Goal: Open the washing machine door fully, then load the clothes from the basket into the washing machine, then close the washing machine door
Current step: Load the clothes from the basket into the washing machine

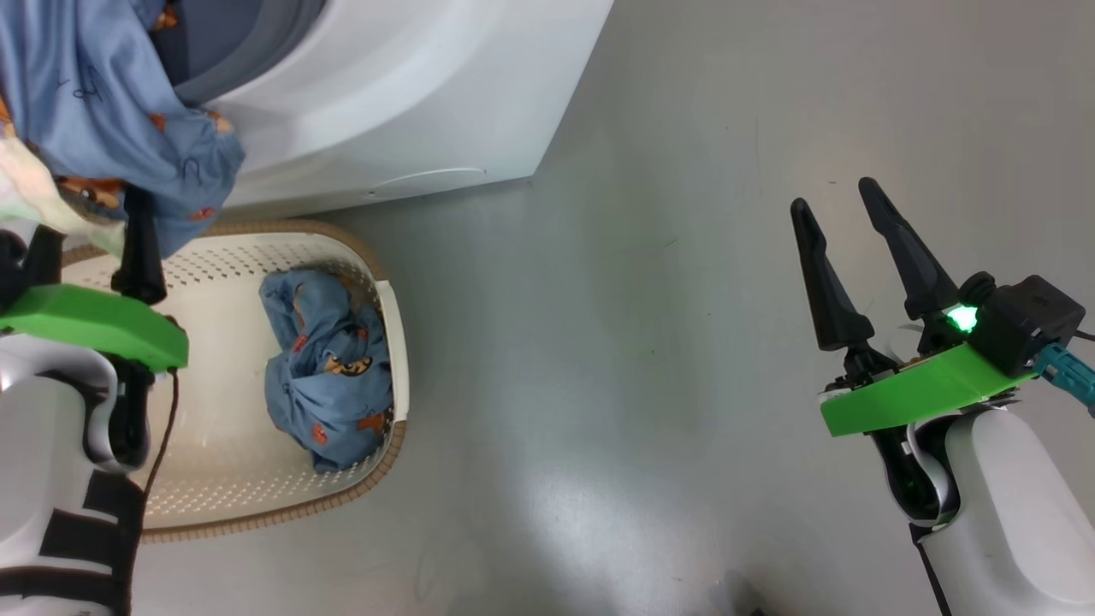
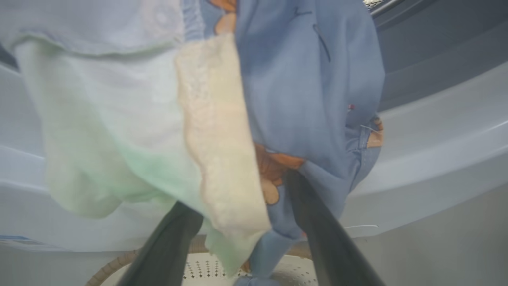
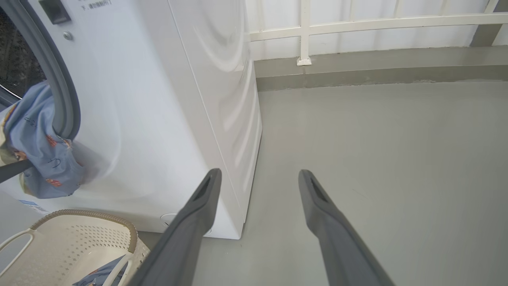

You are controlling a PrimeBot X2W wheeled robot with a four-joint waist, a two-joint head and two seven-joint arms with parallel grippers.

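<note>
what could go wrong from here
1. The hanging clothes drape over the seal, half out of the washing machine; with the left claw open they may slide back out.
2. Closing up now would likely trap them.
3. One garment lies in the basket and could be missed.

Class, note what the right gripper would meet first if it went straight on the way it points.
The right gripper would likely meet the floor first, passing beside the washer; depth is unclear.
</note>
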